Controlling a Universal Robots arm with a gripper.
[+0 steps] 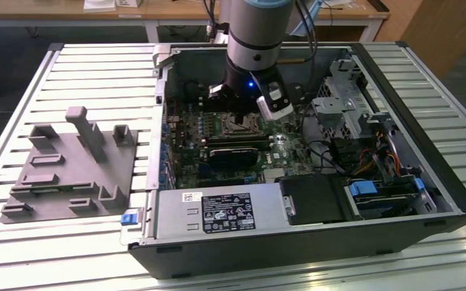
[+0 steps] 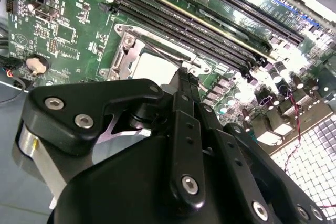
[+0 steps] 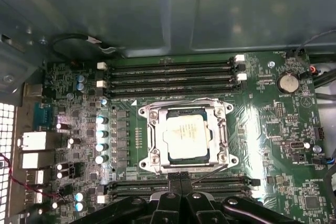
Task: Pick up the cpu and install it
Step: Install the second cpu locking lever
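Observation:
The cpu (image 3: 186, 137), a flat square chip with a shiny silver top, lies flat inside the metal-framed socket (image 3: 150, 138) on the green motherboard (image 3: 286, 129). In the second wrist view the cpu (image 2: 153, 67) shows as a pale patch just past the black fingertips. My gripper (image 3: 180, 178) hangs a little above the board beside the socket's edge, its two black fingers pressed together with nothing between them. In the exterior view the gripper (image 1: 231, 106) is down inside the open computer case, over the socket (image 1: 235, 127).
Black memory slots (image 3: 168, 74) run along both sides of the socket. The case (image 1: 314, 248) holds a power supply (image 1: 216, 213), drive cages (image 1: 342, 100) and cables (image 1: 363, 160). A grey plastic fixture block (image 1: 71, 163) stands on the slatted table at the exterior view's left.

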